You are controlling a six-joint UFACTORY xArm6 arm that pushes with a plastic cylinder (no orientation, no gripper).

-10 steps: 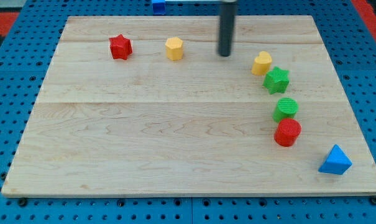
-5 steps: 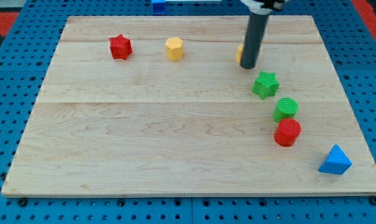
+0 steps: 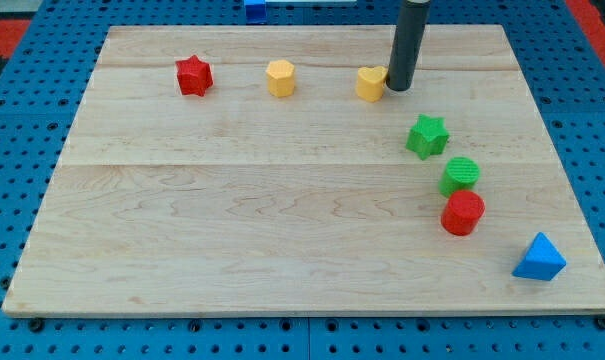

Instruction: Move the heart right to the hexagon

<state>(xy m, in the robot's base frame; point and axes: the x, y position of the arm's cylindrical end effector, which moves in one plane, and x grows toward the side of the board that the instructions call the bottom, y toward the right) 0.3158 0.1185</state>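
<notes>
Yellow heart (image 3: 371, 83) sits near the view's top of the wooden worktop (image 3: 232, 220), well apart from the yellow hexagon (image 3: 280, 77) on its left. My tip (image 3: 398, 87) touches the heart's right side; this tool is a bare rod and grasps nothing. A red star (image 3: 193, 75) lies farther left. Below my tip sits a green star (image 3: 427, 136).
</notes>
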